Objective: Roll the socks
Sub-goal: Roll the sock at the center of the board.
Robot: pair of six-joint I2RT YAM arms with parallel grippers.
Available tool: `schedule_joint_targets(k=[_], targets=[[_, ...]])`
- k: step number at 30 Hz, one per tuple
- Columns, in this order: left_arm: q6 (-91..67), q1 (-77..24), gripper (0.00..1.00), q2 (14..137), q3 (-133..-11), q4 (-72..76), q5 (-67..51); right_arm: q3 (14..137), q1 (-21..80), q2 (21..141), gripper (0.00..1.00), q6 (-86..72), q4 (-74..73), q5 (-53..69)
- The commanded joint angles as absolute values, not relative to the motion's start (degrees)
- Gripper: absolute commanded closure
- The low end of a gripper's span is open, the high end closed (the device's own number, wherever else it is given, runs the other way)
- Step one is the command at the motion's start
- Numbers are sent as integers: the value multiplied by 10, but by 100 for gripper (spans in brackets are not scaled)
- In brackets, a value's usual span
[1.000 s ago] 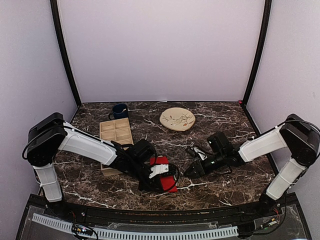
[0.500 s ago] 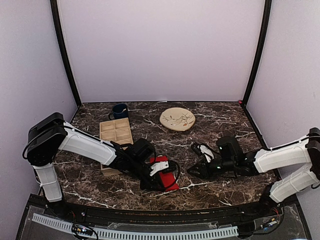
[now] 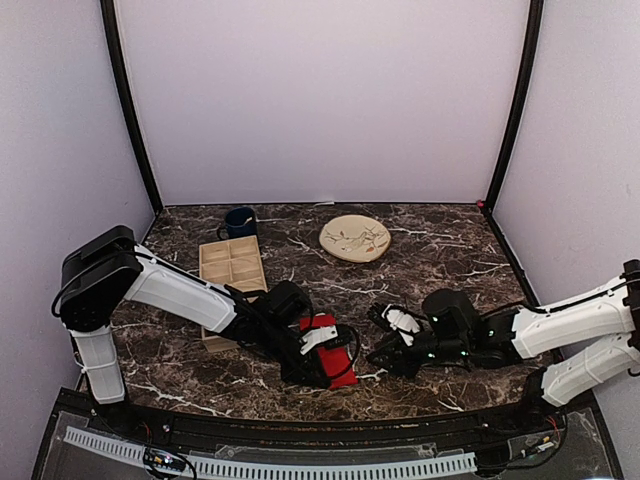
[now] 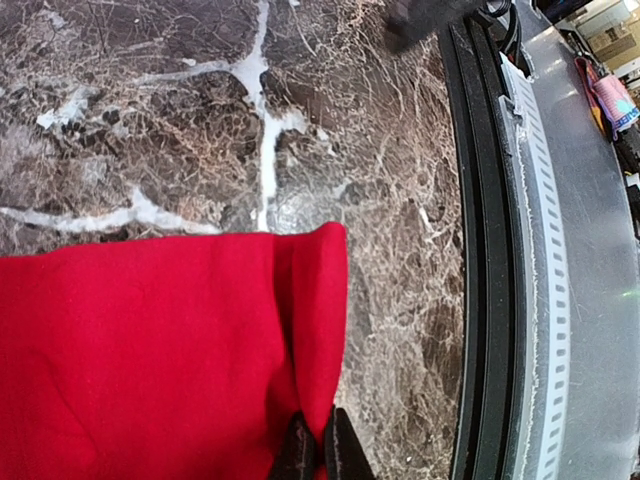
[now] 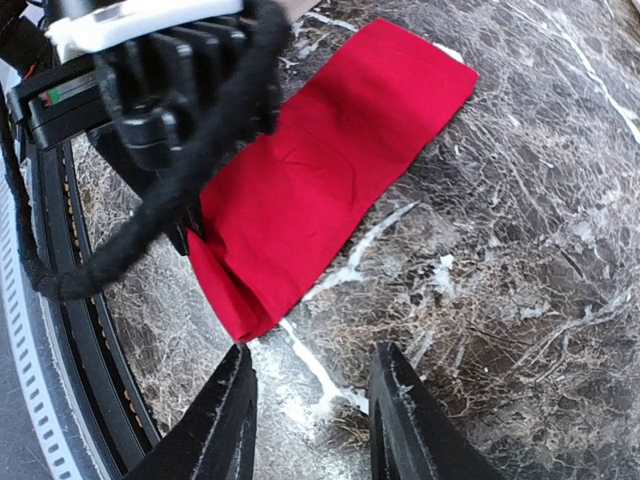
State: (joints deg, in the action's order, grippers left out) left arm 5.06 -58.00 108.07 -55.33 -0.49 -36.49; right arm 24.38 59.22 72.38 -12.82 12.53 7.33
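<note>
The red socks lie as one flat strip on the marble table, front centre; I cannot tell the two apart. My left gripper sits over their near end. In the left wrist view its fingertips are shut on a raised fold at the edge of the red socks. My right gripper is open and empty, low over the table just right of the socks. In the right wrist view its gripper points at the near corner of the red socks, and the left gripper's black body covers their left side.
A wooden compartment tray stands left of centre with a dark blue mug behind it. A beige patterned plate lies at the back centre. The table's black front rail runs close to the socks' near end.
My right arm has raised its open gripper a little, keeping it close to the socks. The left gripper and the socks have stayed where they were.
</note>
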Motion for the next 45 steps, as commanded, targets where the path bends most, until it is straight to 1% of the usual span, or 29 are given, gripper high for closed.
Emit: schedule_joint_targets(k=[1,12,19,22,32,45], targets=[[31,-576,99,1082,-544,-6,-379,266,623,724,65,-93,120,27],[6,-567,99,1095,-543,-11,-399,291,698,750,65,-46,86,-29],[-7,-558,100,1107,-543,-10,-420,327,746,801,66,-12,68,-61],[-10,-554,100,1113,-543,-13,-448,340,762,823,66,5,63,-75],[-9,-545,100,1129,-545,-27,-491,371,783,871,66,51,57,-103],[-8,-535,100,1142,-545,-41,-524,389,802,886,68,72,38,-96]])
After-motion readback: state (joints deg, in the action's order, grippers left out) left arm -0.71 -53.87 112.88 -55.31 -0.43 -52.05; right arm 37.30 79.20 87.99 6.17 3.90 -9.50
